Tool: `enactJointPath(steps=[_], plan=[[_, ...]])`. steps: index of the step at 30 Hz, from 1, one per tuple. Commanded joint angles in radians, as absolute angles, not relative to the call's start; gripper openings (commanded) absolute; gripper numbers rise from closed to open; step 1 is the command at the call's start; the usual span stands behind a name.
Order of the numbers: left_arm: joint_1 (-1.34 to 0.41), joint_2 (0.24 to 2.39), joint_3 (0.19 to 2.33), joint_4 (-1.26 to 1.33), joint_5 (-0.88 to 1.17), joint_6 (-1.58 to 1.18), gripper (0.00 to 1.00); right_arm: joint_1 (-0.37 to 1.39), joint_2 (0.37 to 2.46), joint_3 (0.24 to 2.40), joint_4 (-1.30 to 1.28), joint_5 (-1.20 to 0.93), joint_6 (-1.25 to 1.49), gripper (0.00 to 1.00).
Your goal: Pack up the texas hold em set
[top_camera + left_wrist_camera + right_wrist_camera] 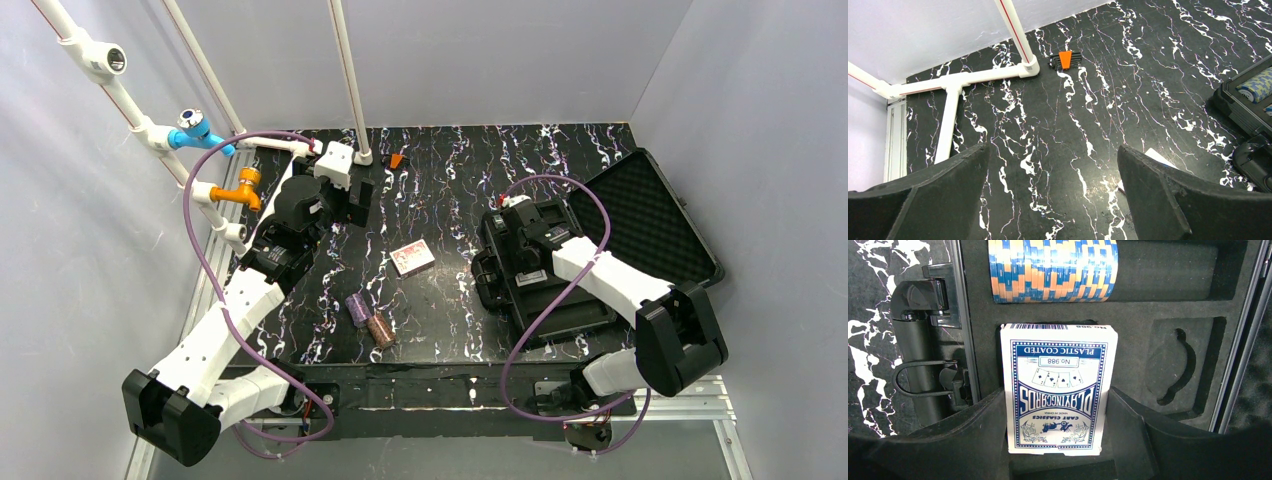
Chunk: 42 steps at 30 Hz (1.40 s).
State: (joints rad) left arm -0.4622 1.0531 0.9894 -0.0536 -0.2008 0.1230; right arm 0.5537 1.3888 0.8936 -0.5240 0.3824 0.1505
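The black case [640,215] lies open at the right, its foam base [1168,300] under my right gripper [1055,392]. That gripper [512,238] is shut on the blue-white card deck [1058,385], one finger against each long side, over a card-shaped recess. A blue-and-orange chip stack [1053,270] lies in the foam groove beyond it. On the table sit the red deck [412,257], a purple chip stack [356,308] and a brown one [381,329]. My left gripper [1053,155] hangs open over bare table at the far left [358,200], holding nothing.
White pipe framing [955,82] stands on the table's far left corner, with a small orange-and-black tool [1065,60] next to its post. The case's handle [913,382] and latch face the table's middle. Grey walls close in three sides.
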Motion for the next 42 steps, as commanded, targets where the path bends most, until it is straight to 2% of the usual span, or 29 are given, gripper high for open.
enactJointPath(steps=[1, 8, 15, 22, 34, 42], plan=[[-0.468, 1.045, 0.982, -0.047, -0.203, 0.135, 1.0, 0.558, 1.387, 0.909, -0.605, 0.314, 0.178, 0.5], [-0.468, 1.047, 0.982, -0.046, -0.204, 0.136, 0.99, 0.558, 1.413, 0.91, -0.604, 0.294, 0.179, 0.54], [-0.468, 1.048, 0.983, -0.046, -0.204, 0.137, 0.99, 0.558, 1.409, 0.916, -0.628, 0.268, 0.189, 0.81], [-0.468, 1.051, 0.983, -0.046, -0.206, 0.138, 0.99, 0.558, 1.397, 0.936, -0.64, 0.246, 0.189, 0.94], [-0.468, 1.051, 0.982, -0.046, -0.211, 0.141, 0.99, 0.558, 1.345, 1.004, -0.65, 0.251, 0.215, 0.98], [-0.468, 1.049, 0.981, -0.047, -0.212, 0.141, 0.99, 0.544, 1.279, 0.979, -0.596, 0.444, 0.287, 0.94]])
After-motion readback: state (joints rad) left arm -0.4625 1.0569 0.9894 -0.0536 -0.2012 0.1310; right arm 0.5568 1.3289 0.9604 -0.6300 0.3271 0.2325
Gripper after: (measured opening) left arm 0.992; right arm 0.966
